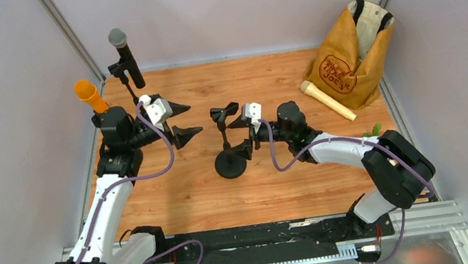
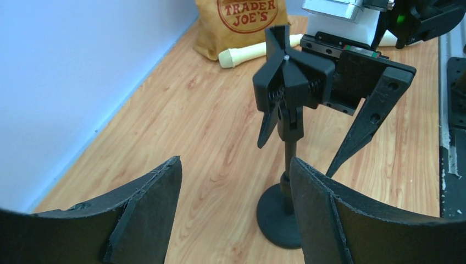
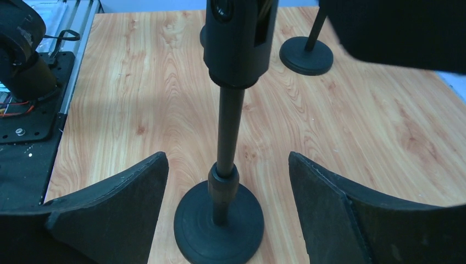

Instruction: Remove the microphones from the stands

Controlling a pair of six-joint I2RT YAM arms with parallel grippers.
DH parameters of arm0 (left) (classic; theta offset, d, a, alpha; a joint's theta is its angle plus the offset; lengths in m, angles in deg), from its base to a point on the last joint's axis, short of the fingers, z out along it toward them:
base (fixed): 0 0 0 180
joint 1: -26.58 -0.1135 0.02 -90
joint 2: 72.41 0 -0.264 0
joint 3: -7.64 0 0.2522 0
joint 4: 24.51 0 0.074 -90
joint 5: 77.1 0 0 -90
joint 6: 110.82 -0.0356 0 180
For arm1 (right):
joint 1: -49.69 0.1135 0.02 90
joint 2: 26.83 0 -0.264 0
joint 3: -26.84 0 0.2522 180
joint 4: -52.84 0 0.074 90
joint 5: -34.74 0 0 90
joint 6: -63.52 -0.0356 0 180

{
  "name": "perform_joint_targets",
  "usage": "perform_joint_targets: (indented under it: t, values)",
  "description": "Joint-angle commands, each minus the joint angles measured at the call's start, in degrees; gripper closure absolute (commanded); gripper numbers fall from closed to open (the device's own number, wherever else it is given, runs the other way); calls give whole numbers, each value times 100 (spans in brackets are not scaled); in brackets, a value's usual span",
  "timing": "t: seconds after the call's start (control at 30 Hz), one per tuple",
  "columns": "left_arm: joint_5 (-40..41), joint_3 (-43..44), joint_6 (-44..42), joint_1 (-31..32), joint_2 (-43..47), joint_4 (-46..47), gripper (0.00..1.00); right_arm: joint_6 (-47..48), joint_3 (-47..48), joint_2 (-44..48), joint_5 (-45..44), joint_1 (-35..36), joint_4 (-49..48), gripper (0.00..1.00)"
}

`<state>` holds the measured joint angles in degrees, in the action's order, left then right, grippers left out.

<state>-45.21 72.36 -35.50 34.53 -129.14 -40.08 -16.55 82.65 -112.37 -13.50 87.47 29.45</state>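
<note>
Standing at the far-left corner of the wooden tabletop [image 1: 199, 199], the black microphone with a grey mesh head [image 1: 126, 56] sat clipped in its thin black stand [image 1: 119, 69]. The left gripper [image 1: 193, 119] hung nearby, spread and empty. The right gripper [image 1: 237, 137], also spread, straddled the pole of an empty black round-based stand [image 1: 229, 164] mid-tabletop.

In the far right corner of the wooden bench [image 1: 265, 76] stands a brown Trader Joe's paper bag [image 1: 347, 71], something white and black poking from its top, with a cream-coloured microphone [image 1: 328, 100] lying flat just beside it.
</note>
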Motion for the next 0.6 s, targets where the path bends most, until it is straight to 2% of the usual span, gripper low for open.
perform_joint_targets:
  t: [0.0, 0.17, 0.4, 0.47, 0.57]
  values:
    - [-314, -494, 555, -107, 8, 1222, 21, -370, -56, -273, -481, 265, -630, 16]
    - [34, -1099, 1275, -120, -11, 2257, 21, -371, -164, -583, -1644, 650, -908, 22]
    - [376, -1576, 1887, -118, -58, 3249, 21, -440, -347, -616, -2255, 713, -1096, 33]
    - [457, -1647, 1950, -119, -88, 3402, 21, -440, -371, -643, -2258, 713, -1130, 38]
    - [612, -1719, 2022, -119, -142, 3540, 21, -473, -343, -677, -2209, 713, -1079, 52]
